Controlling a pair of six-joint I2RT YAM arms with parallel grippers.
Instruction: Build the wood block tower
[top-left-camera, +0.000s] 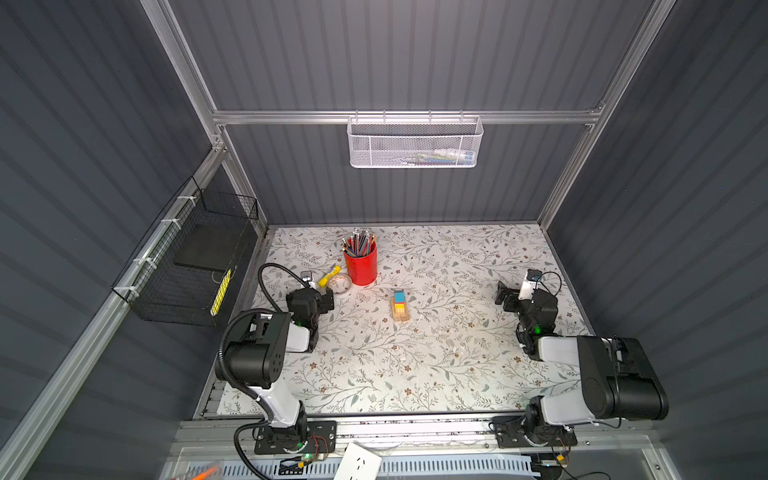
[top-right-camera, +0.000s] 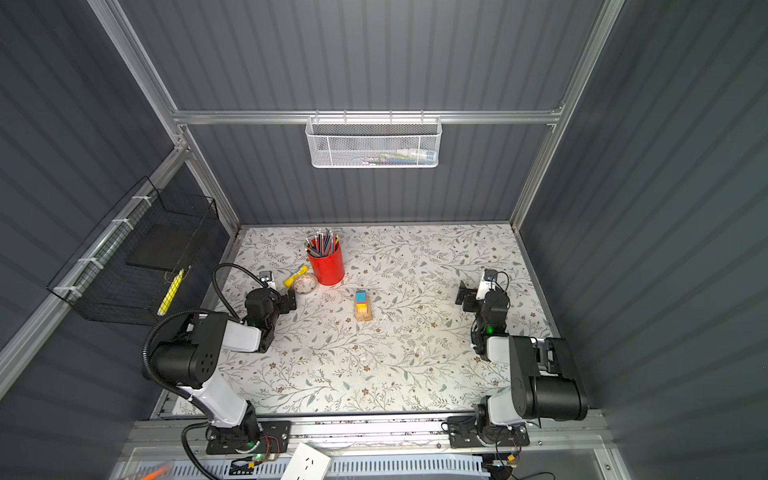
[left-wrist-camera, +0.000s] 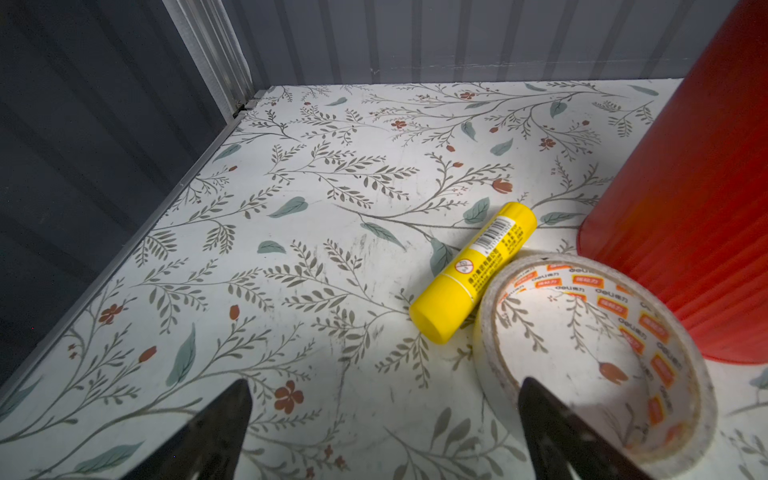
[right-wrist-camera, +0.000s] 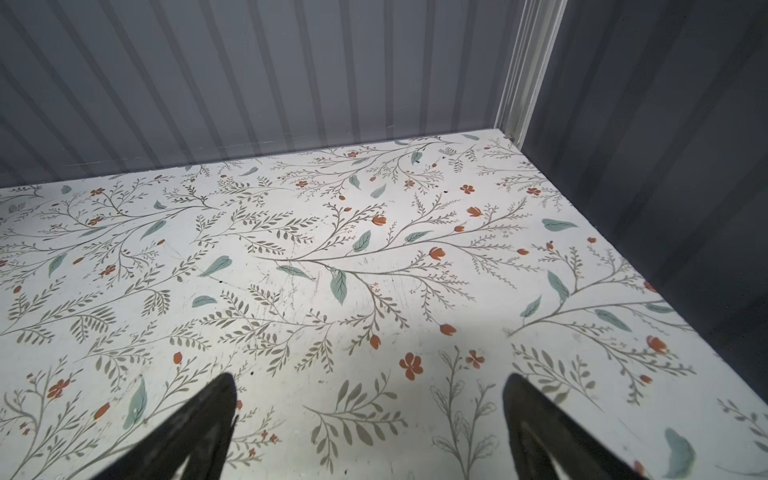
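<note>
Surveying both top views, the wood block tower (top-left-camera: 400, 306) stands as a small stack near the middle of the table (top-left-camera: 415, 374), with pale planks at the base and yellow, red and teal blocks above. It is well apart from both arms. The left gripper (top-left-camera: 329, 300) and the right gripper (top-left-camera: 501, 296) flank it at a distance, each with jaws spread wide and nothing between them. A red pencil cup (top-left-camera: 360, 266) stands beyond the stack, nearer the left arm. In the left wrist view, the spread fingers frame bare table; a yellow glue stick (left-wrist-camera: 473, 272) lies touching a tape roll (left-wrist-camera: 648, 332), which sits just beside the cup. Hazard noted: a careless swing of this arm toward the stack could clip the roll or the cup. In the right wrist view, only patterned table shows between the wide-set fingers, and the tower is out of frame. Hazard noted: the stack looks narrow and loosely set, so a sideways approach or an off-centre closing would likely skew or topple it.
</note>
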